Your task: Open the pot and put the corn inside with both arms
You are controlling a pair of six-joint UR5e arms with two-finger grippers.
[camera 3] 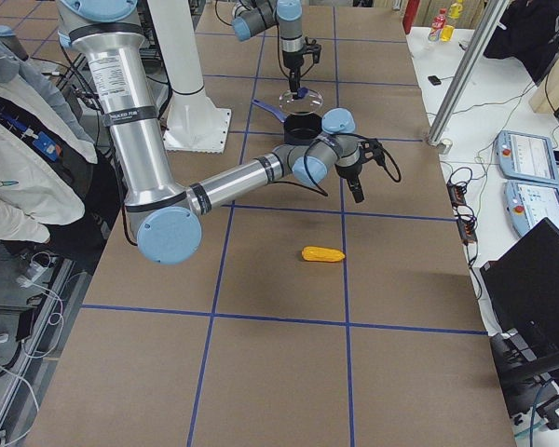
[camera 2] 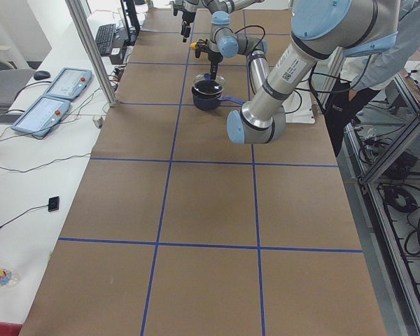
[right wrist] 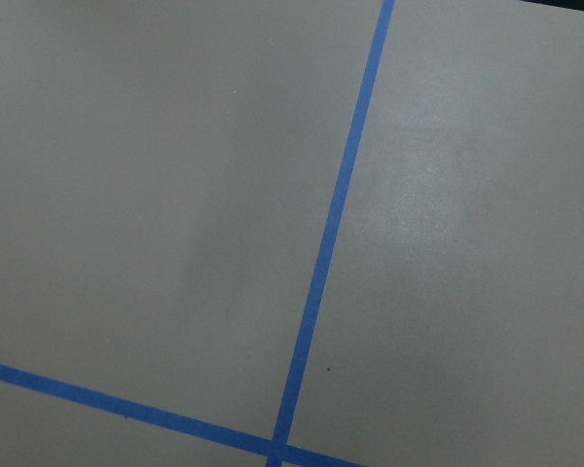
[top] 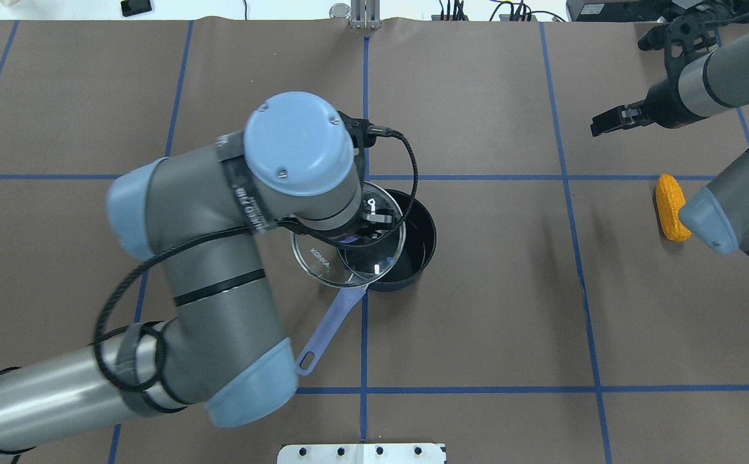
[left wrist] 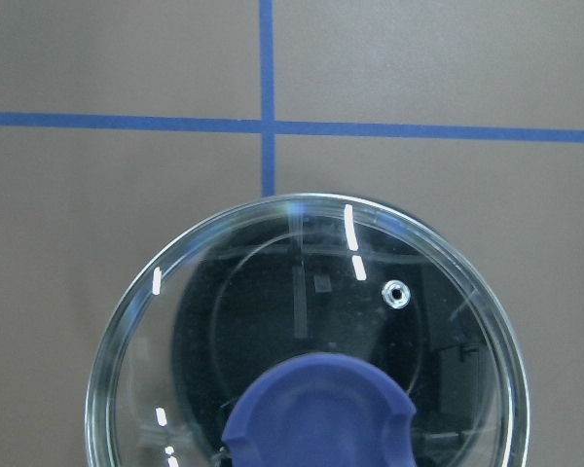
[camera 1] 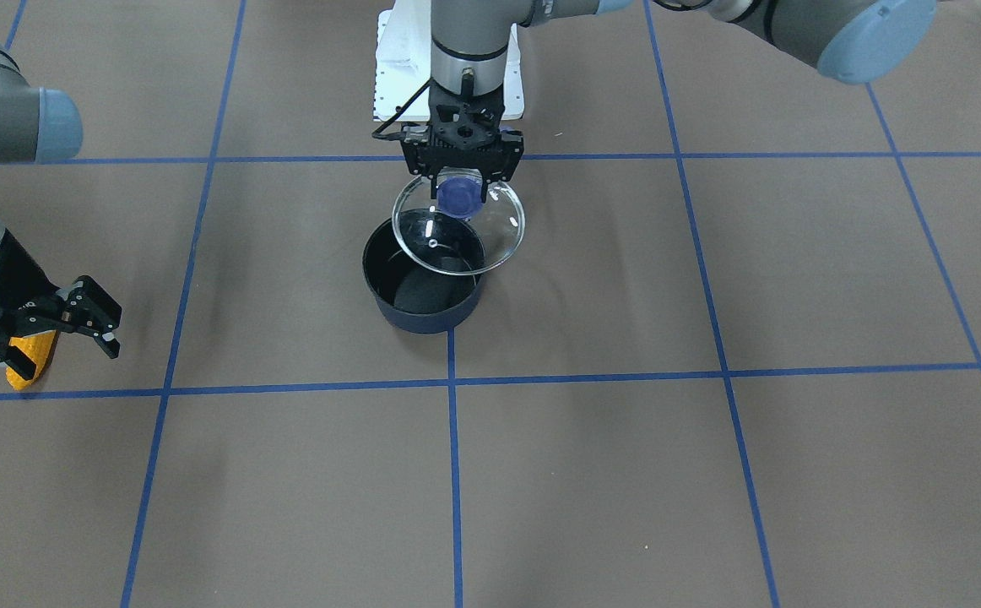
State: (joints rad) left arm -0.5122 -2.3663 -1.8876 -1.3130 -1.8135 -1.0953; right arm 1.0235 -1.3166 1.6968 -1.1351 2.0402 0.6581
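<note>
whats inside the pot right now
Nothing visible: the pot shows only its bare dark bottom. The glass lid, held raised by the left gripper, overlaps part of its rim but is see-through. The corn lies on the table.

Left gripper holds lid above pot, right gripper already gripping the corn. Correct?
No: the corn lies on the table, apart from the open right gripper, as the exterior right view shows. The left gripper does hold the lid above the pot.
</note>
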